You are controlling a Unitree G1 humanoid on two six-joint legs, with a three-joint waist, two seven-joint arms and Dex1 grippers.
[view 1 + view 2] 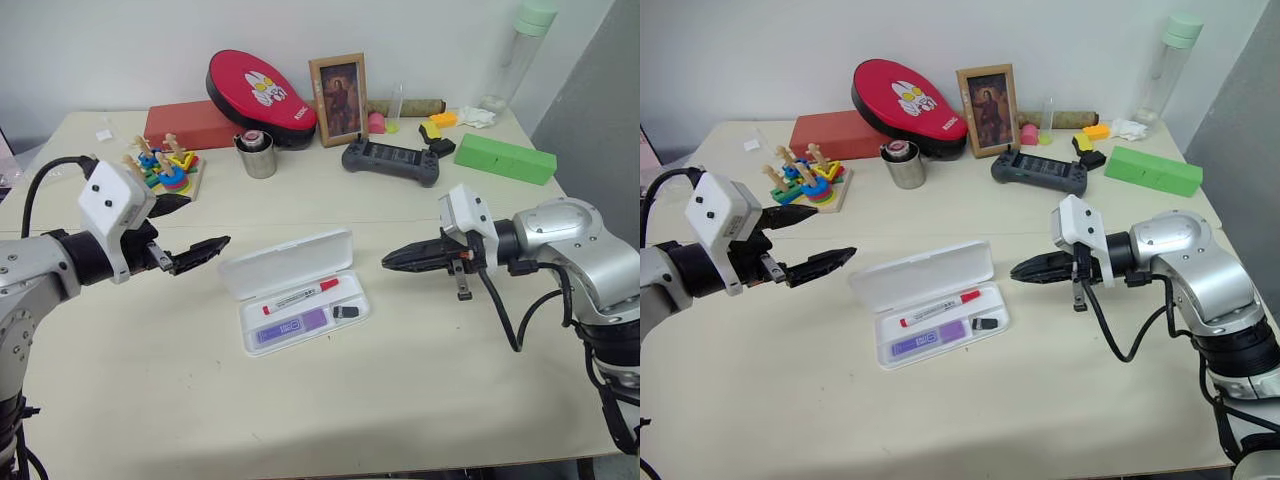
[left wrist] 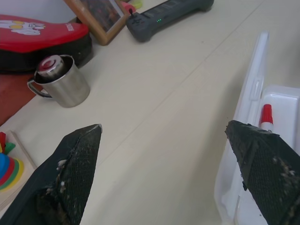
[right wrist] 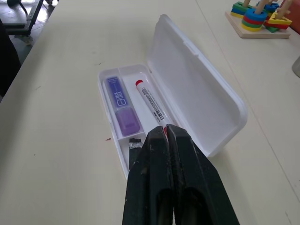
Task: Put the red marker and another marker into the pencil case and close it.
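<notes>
The pencil case [image 1: 285,262] lies open mid-table, its lid tipped back. In its tray the red marker [image 1: 300,297] lies along the far compartment, and the short purple marker [image 1: 292,326] lies in the near one. A small dark piece [image 1: 346,312] sits in the end compartment. My left gripper [image 1: 208,222] hovers open and empty, just left of the case. My right gripper [image 1: 386,262] is shut on nothing, a little right of the case and pointing at it. In the right wrist view its fingertips [image 3: 166,130] hang over the red marker's [image 3: 150,103] end.
Along the back of the table stand a metal cup [image 1: 258,155], a red pad [image 1: 260,92], a picture frame [image 1: 338,98], a grey game controller [image 1: 390,160] and a green box [image 1: 505,158]. A coloured stacking toy [image 1: 165,172] sits behind my left gripper.
</notes>
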